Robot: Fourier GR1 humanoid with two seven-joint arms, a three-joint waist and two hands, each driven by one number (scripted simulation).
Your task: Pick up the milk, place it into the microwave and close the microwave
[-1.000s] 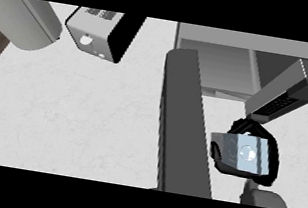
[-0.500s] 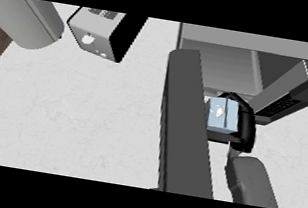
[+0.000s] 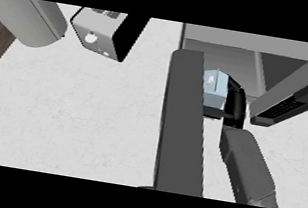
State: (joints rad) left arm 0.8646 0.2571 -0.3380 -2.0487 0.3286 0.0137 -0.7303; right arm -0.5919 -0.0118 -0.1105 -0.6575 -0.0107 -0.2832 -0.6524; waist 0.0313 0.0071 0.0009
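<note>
At the microwave [image 3: 267,68] mouth: milk [image 3: 214,88] upright, just short of it.
Right hand [image 3: 235,109]: my fingers curled round milk.

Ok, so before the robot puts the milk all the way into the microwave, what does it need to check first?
1. Milk held: ok. The right hand is curled round it.
2. Microwave open: ok. Its door swings out toward the robot, left of the milk.
3. Milk lined up with the opening: ok. It sits between the door and the microwave's control panel.
4. Milk fully inside and set down: cannot tell. The hand hides its underside.
5. Space inside: cannot tell. The view shows little of the interior.
6. Left hand ready to close the door: cannot tell. It is out of view.
</note>
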